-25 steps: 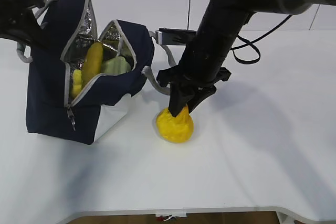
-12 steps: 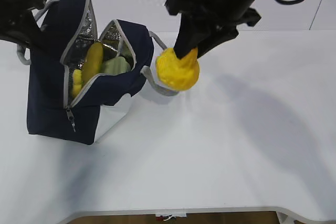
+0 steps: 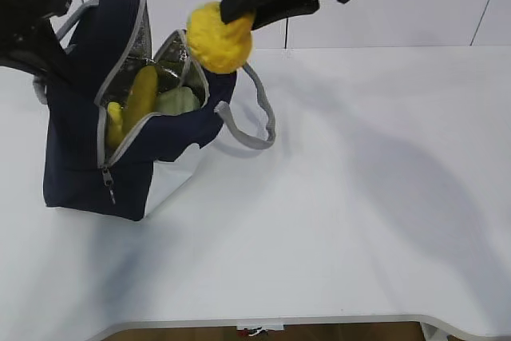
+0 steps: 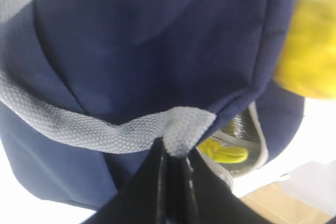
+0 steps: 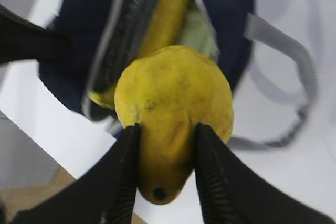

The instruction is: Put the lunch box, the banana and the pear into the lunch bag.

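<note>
The navy lunch bag [image 3: 88, 157] stands open at the left of the table. The banana [image 3: 140, 95] and the sage-green lid of the lunch box [image 3: 177, 101] show inside it. My right gripper [image 3: 233, 15] is shut on the yellow pear [image 3: 217, 37] and holds it in the air above the bag's open mouth. In the right wrist view the pear [image 5: 176, 106] sits between the fingers [image 5: 126, 171], with the bag [image 5: 226, 3] below. My left gripper [image 4: 173, 153] is shut on the bag's grey handle [image 4: 105, 129] and holds it up.
The bag's other grey handle [image 3: 255, 129] lies looped on the white table [image 3: 367, 197] to the right of the bag. The table's front edge [image 3: 319, 321] runs along the bottom of the exterior view.
My right gripper has lifted the pear off the table and carried it up and to the left, to above the bag's opening. The left gripper has kept hold of the handle.
</note>
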Motion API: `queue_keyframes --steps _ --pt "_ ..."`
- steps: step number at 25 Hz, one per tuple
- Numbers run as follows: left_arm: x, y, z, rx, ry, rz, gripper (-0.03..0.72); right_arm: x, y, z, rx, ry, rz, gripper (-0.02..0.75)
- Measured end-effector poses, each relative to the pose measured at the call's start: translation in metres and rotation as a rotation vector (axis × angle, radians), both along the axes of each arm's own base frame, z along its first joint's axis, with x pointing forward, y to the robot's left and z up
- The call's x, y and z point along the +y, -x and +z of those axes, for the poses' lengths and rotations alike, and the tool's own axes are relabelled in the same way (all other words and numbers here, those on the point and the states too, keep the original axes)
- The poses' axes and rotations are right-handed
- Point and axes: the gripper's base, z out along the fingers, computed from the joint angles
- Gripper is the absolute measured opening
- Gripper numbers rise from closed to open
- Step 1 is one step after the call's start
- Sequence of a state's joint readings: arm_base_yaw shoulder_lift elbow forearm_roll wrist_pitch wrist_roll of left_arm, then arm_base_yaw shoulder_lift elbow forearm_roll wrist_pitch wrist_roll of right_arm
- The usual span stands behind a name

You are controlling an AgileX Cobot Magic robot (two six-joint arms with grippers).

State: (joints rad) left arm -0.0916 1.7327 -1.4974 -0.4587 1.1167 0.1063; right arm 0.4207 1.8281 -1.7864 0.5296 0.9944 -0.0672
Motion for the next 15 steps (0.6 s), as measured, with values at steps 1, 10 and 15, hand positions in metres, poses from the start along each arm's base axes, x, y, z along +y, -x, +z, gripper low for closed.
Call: queue_keyframes --steps 1,10,15 --pt "-0.001 0.000 0.001 0.002 0.016 -0.006 -0.001 0.004 -0.004 -0.003 -0.011 -0.028 0.004 0.276" --pt "-0.009 0.002 0.005 0.007 0.108 -0.030 -0.001 0.030 -0.044 -0.063 0.017 -0.162 0.000 0.276" --pt "-0.009 0.003 0.004 0.019 0.111 -0.040 -0.001 0.038 -0.059 -0.088 0.050 -0.163 0.014 0.310"
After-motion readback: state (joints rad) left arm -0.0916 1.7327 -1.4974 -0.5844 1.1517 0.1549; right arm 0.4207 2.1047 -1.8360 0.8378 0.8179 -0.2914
